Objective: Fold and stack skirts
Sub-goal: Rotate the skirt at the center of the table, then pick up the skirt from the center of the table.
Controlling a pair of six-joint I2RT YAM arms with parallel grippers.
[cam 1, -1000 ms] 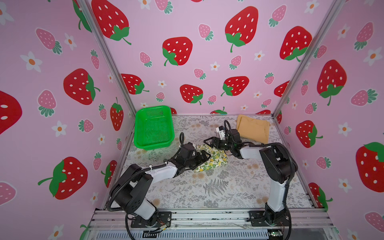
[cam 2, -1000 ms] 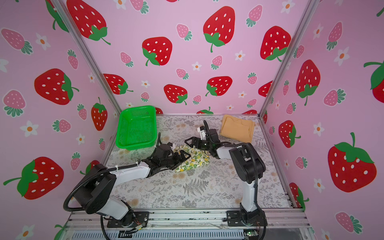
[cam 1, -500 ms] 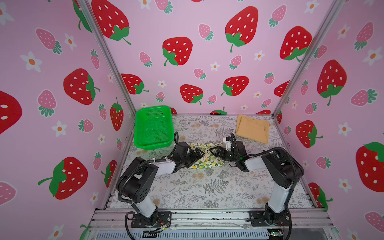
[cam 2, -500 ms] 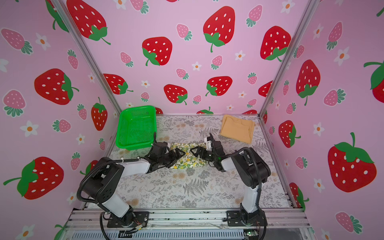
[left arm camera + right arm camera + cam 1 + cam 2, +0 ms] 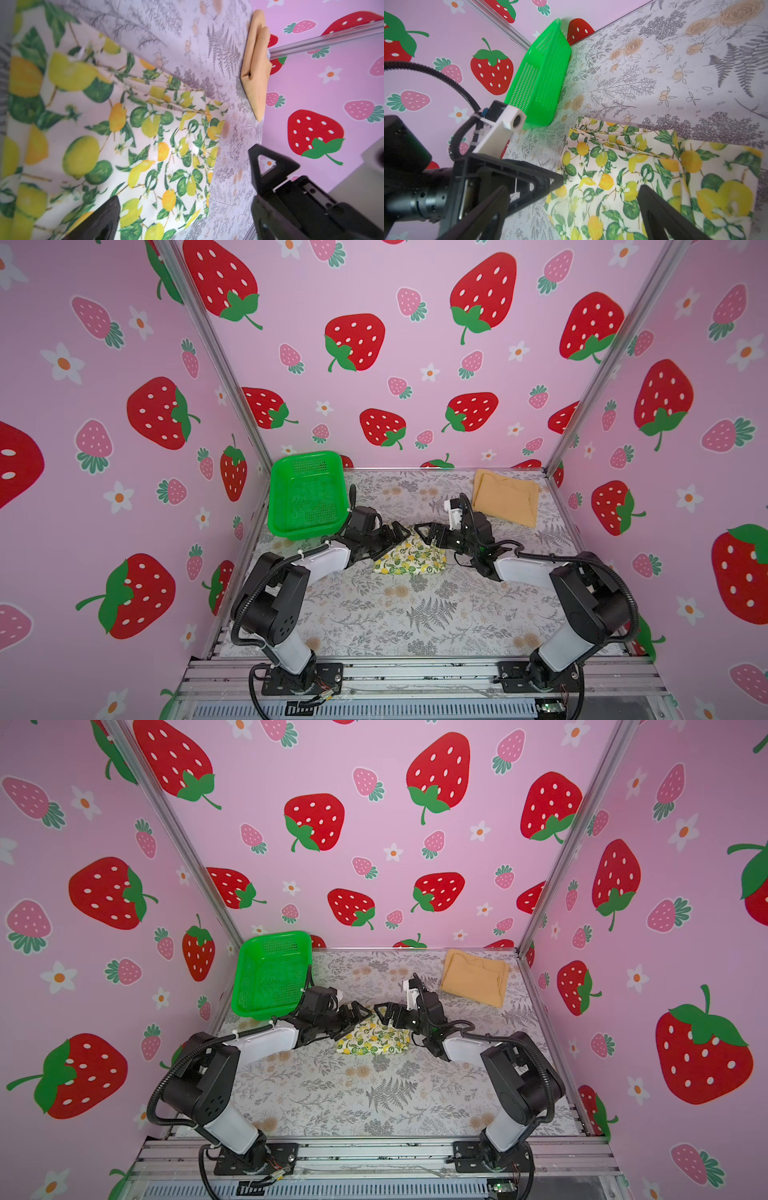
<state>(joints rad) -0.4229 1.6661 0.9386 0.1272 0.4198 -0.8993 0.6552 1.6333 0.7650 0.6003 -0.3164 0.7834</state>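
Lemon-print skirt lies folded mid-table, long axis left to right, with the 2 arms meeting over its far edge, left gripper and right gripper both spread wide and empty, mustard-yellow skirt nearer the right arm.

I am looking over a cream skirt showing yellow lemons and green leaves, a plain mustard-yellow skirt, a bright green mesh basket, a white table cover bearing grey ferns and tan roses, and pink walls carrying red strawberries.
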